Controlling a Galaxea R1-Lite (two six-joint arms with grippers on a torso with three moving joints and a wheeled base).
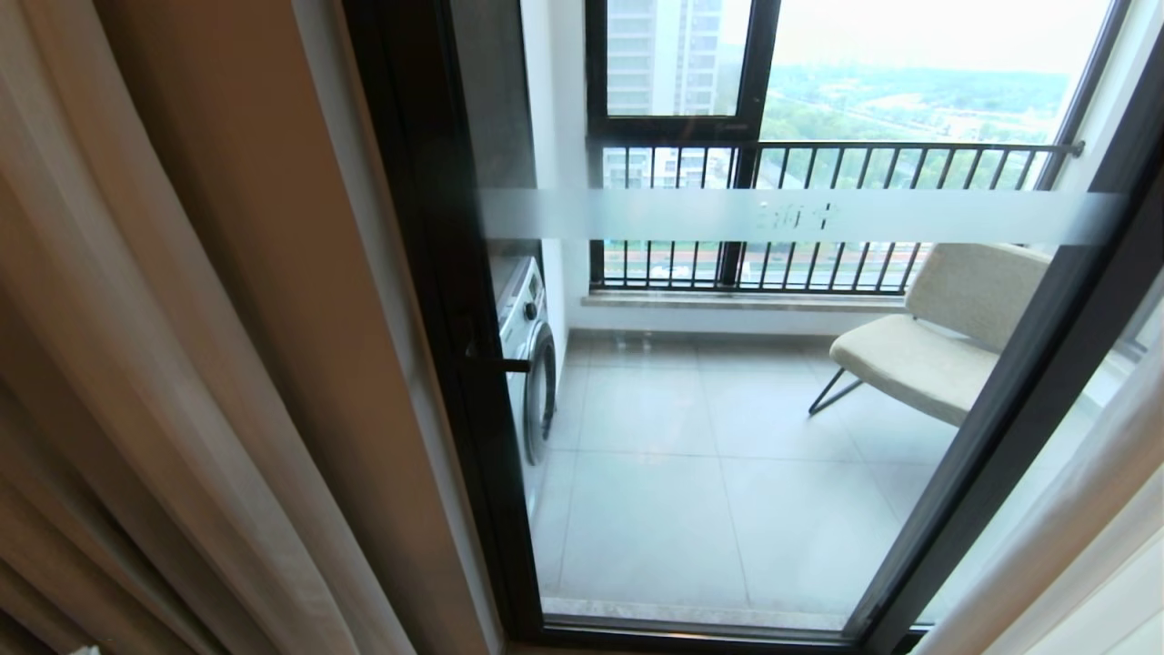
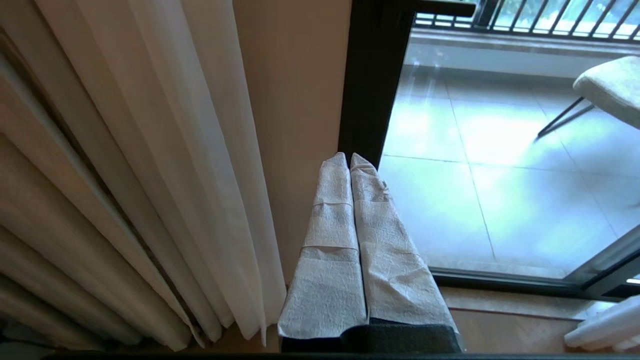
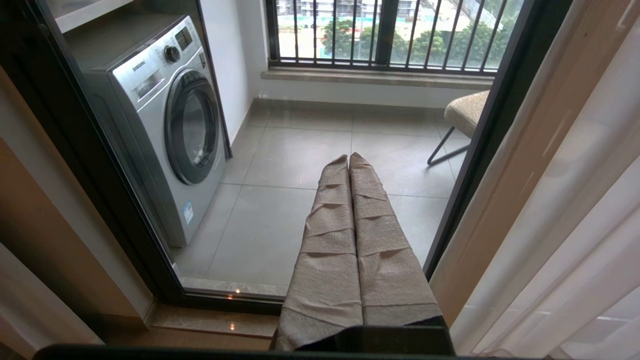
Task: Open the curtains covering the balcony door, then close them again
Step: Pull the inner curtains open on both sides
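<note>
The balcony door (image 1: pixel 727 409), glass in a thick black frame with a frosted white band (image 1: pixel 800 216), stands uncovered in the middle of the head view. Beige curtains (image 1: pixel 155 382) hang gathered at its left, with white sheers (image 2: pixel 200 165) beside them. More pale curtains (image 1: pixel 1082 537) hang at the right edge. Neither gripper shows in the head view. My left gripper (image 2: pixel 348 156) is shut, empty, its tape-wrapped fingers near the door frame (image 2: pixel 372 80), apart from the sheers. My right gripper (image 3: pixel 348 157) is shut, empty, pointing at the glass, with the right curtains (image 3: pixel 565 210) beside it.
Behind the glass, a silver washing machine (image 3: pixel 165 125) stands at the left and a beige chair (image 1: pixel 937 337) at the right on the tiled balcony floor (image 1: pixel 691 473). A black barred railing (image 1: pixel 818 218) crosses the far window. A raised door sill (image 3: pixel 225 320) runs along the floor.
</note>
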